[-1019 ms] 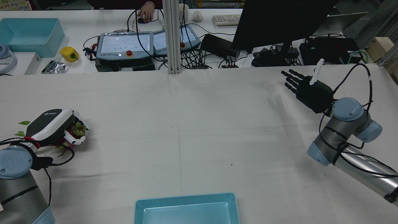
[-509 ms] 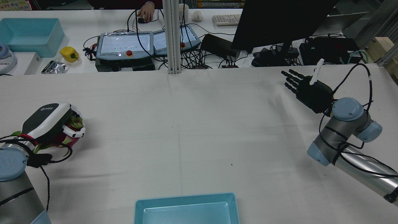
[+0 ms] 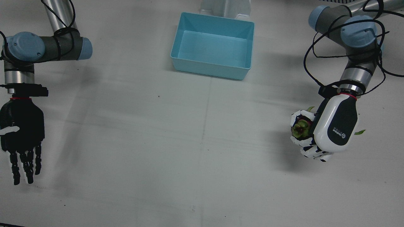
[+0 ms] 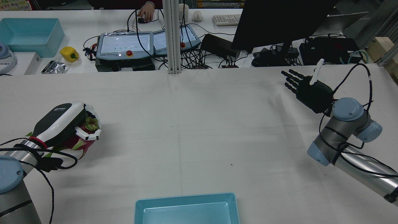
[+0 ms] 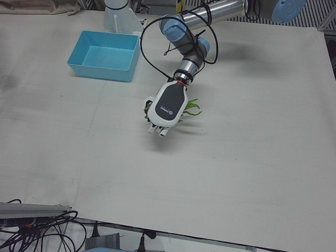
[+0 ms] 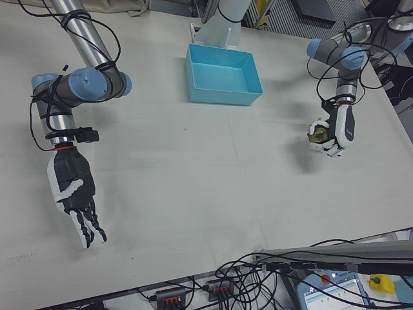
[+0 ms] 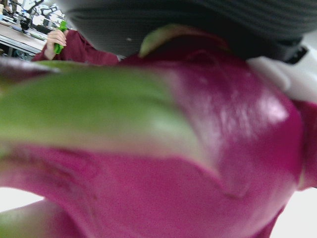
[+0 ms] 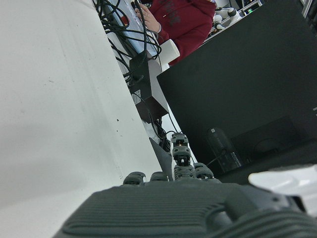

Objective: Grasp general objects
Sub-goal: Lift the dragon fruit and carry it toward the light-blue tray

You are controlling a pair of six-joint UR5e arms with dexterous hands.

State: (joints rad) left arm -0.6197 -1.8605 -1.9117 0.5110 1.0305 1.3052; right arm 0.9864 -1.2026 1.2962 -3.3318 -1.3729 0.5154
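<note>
The left hand (image 3: pixel 328 129) is held palm-down above the worktop (image 3: pixel 189 142), its white fingers (image 3: pixel 311 151) curled closed around a dragon fruit (image 4: pixel 81 143). The right hand (image 3: pixel 20 132) is kept flat and empty, its black fingers (image 3: pixel 23 168) stretched out and spread apart.

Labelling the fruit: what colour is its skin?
Magenta with green scales on the dragon fruit, clearest in the left hand view.
</note>
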